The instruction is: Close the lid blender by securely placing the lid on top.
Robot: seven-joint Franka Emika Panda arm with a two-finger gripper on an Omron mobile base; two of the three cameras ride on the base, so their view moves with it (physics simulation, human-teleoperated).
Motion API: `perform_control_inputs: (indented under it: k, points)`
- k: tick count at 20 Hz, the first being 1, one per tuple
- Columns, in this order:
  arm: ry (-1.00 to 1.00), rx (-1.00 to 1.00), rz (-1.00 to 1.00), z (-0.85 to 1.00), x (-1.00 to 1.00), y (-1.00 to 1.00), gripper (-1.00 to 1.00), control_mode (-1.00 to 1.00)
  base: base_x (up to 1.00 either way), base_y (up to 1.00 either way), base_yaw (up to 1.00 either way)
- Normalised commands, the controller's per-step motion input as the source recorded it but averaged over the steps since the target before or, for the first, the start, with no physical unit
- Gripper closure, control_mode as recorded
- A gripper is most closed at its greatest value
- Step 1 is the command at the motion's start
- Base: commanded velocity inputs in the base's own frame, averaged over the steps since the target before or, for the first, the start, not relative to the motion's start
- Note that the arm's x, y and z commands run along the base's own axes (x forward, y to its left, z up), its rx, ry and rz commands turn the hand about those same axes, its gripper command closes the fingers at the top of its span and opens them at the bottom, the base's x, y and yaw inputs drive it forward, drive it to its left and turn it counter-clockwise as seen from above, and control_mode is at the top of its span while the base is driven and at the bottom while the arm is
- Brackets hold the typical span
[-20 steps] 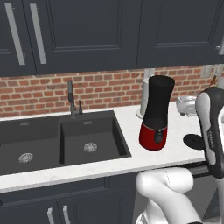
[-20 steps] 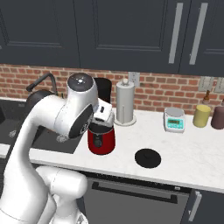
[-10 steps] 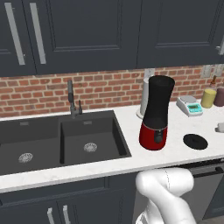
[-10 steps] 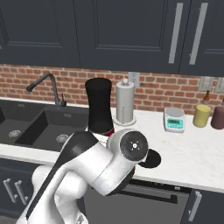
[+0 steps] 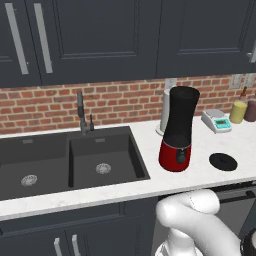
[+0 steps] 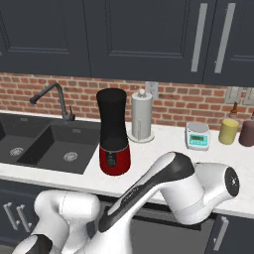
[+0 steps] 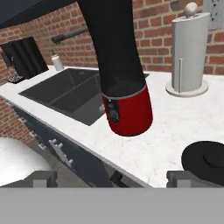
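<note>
The blender (image 5: 178, 127) is a tall black jar on a glossy red base and stands on the white counter right of the sink; its top is uncovered. The blender (image 6: 113, 130) also shows from the right side, and close up in the hand view as the blender (image 7: 124, 83). The lid (image 5: 223, 161), a flat black disc, lies on the counter right of the blender. In the hand view the lid (image 7: 206, 160) is at the lower right. My gripper (image 7: 116, 179) is open, low at the counter's front edge, short of both, holding nothing.
A white paper-towel roll (image 6: 141, 115) stands behind the blender. A teal-and-white scale (image 5: 216, 120) and a yellow jar (image 5: 238, 111) sit at the back right. The double sink (image 5: 70, 162) with its faucet (image 5: 80, 111) lies left. Dark cabinets hang overhead. My arm (image 6: 168, 191) crosses low in front of the counter.
My arm has swung down and right from in front of the blender to in front of the lid. The blender and the lid have stayed in place.
</note>
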Motion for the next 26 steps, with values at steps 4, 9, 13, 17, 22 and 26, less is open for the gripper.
perform_control_inputs:
  k: [4,9,13,17,22,26]
  points:
    - [0.0,0.0,0.37,-0.21,0.41,-0.4,-1.0,-1.0,0.0,0.0,0.0]
    - [0.0,0.0,0.15,-0.18,0.22,-0.03,-1.0,-1.0,0.0,0.0,0.0]
    - [0.0,-0.01,0.07,-0.38,0.19,0.15,-1.0,-1.0,0.0,0.0,0.0]
    - [0.0,-0.03,0.04,-0.51,0.38,0.24,-1.0,-1.0,0.0,0.0,0.0]
    - [0.0,-0.04,0.03,-0.47,0.46,0.15,-1.0,-1.0,0.0,0.0,0.0]
    - [0.0,-0.1,0.02,-0.46,0.46,0.06,-1.0,-1.0,0.0,0.0,0.0]
